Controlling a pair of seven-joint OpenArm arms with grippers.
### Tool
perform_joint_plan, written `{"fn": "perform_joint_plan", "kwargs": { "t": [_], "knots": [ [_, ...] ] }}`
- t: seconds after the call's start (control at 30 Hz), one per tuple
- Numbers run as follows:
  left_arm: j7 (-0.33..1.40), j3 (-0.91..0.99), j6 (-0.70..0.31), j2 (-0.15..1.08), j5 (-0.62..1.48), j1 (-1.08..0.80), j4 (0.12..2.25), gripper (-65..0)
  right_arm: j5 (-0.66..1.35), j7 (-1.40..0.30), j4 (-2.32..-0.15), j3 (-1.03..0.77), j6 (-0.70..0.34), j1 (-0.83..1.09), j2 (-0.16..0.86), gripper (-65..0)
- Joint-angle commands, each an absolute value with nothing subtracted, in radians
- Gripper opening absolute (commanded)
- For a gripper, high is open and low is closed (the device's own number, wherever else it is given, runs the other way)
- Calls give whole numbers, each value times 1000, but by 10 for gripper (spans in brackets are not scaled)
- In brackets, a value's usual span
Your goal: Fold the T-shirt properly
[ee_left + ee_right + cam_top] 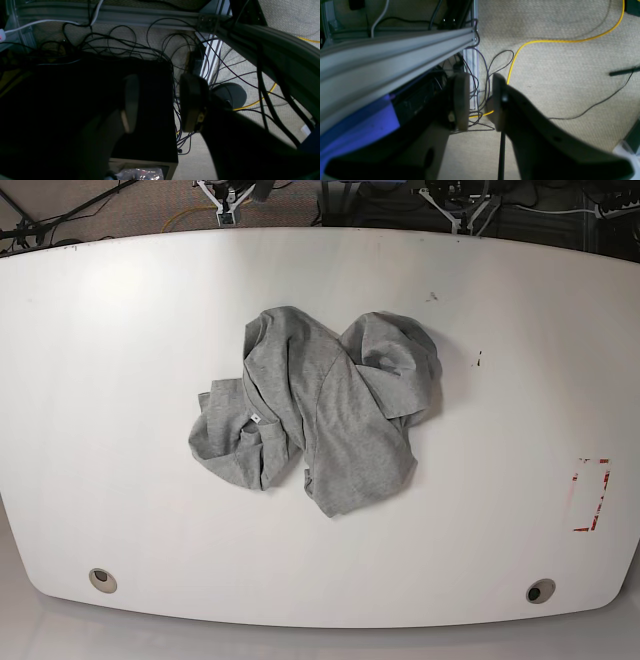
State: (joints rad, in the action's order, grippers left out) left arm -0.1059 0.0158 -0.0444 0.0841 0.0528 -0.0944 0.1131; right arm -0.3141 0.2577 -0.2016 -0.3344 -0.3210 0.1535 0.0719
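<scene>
Nothing's started on this one: the T-shirt [318, 412] is a crumpled heap in the middle of the table [100, 380], with a small white tag [255, 419] showing toward its left side in the base view. Both grippers show up in that view, at the far edge of the table. My left gripper [160, 105] has its jaws apart with nothing between them, and below it there's only carpet, a dark box and a tangle of cables [140, 50]. Right gripper [478, 102] is the same story, jaws apart and empty, with a yellow cable [545, 41] lying on the floor beyond it. So the shirt is well away from both. My guess for doing this right: bring both in from opposite sides, pinch separate outer edges, then spread it flat before any folding.
</scene>
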Motion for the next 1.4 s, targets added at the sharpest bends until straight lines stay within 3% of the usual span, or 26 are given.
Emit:
{"fn": "perform_joint_plan", "kwargs": {
  "t": [0.0, 1.37],
  "knots": [
    [-153, 18, -34, 87, 53, -109, 85, -397, -312, 269, -211, -335, -317, 181, 72, -501],
    [-114, 15, -56, 88, 53, -119, 117, -410, -314, 265, -214, -337, -325, 139, 70, -501]
  ]
}}
